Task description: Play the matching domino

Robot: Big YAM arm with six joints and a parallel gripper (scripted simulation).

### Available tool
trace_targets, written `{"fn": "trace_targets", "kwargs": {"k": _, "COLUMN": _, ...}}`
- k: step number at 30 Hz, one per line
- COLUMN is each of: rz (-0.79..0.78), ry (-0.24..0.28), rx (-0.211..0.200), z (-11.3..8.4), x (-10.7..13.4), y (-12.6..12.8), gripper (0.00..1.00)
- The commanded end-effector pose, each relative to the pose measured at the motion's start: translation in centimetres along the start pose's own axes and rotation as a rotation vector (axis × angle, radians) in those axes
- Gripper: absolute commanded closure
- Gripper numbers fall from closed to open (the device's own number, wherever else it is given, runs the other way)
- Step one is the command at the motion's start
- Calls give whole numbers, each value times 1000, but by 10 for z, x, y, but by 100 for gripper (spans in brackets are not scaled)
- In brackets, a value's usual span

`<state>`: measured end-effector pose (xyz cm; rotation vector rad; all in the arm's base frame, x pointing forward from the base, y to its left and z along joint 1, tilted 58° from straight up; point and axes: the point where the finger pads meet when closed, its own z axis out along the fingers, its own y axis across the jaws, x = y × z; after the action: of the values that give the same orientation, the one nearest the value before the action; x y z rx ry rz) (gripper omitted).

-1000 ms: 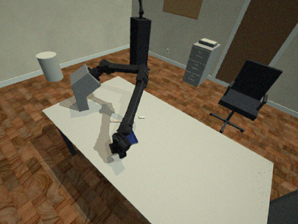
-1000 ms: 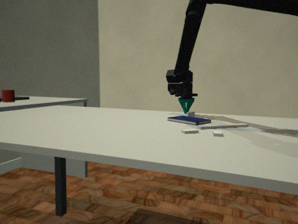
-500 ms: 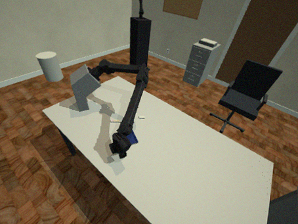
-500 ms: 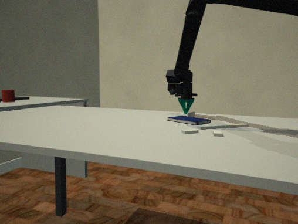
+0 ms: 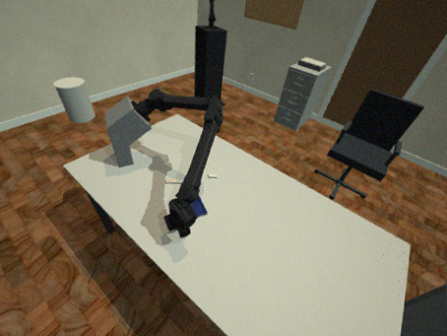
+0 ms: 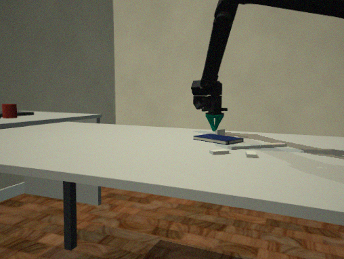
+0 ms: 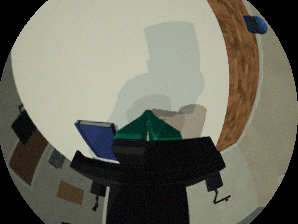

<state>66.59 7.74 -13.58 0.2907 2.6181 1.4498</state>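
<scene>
My gripper (image 5: 178, 232) (image 6: 214, 130) (image 7: 147, 113) is shut, its green fingertips together with nothing seen between them. It hangs above the table, beyond the blue book in the exterior view. The line of dominoes (image 6: 259, 146) (image 5: 173, 181) lies flat as a thin pale strip; its pips cannot be read. A loose white domino (image 6: 219, 152) lies flat in front of the book, and another domino (image 6: 251, 154) lies to its right. One white domino (image 5: 212, 176) shows right of the arm in the top view. A small pale block (image 6: 221, 131) shows behind the book; I cannot tell what it is.
The blue book (image 5: 199, 206) (image 6: 218, 138) (image 7: 98, 141) lies flat close to the gripper and the line's near end. A grey panel on a stand (image 5: 126, 126) rises at the table's left end. The table (image 5: 285, 261) (image 6: 112, 152) has its long edge near the gripper.
</scene>
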Motion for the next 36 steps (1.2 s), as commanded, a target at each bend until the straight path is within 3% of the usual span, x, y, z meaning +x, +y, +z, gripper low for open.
{"fn": "trace_targets", "kwargs": {"k": 1, "rz": -49, "ry": -26, "rx": -8, "z": -11, "x": -13, "y": 19, "gripper": 100}}
{"fn": "trace_targets", "kwargs": {"k": 6, "rz": -49, "ry": -26, "rx": -8, "z": -11, "x": -13, "y": 19, "gripper": 100}}
{"fn": "trace_targets", "kwargs": {"k": 7, "rz": -7, "ry": -13, "rx": -1, "z": -7, "x": -5, "y": 3, "gripper": 100}}
{"fn": "trace_targets", "kwargs": {"k": 23, "rz": -48, "ry": -28, "rx": -8, "z": -12, "x": -14, "y": 19, "gripper": 100}}
{"fn": "trace_targets", "kwargs": {"k": 24, "rz": -8, "ry": -13, "rx": -1, "z": -7, "x": -3, "y": 3, "gripper": 100}}
{"fn": "trace_targets", "kwargs": {"k": 36, "rz": -48, "ry": -30, "rx": -9, "z": -12, "x": 11, "y": 19, "gripper": 100}}
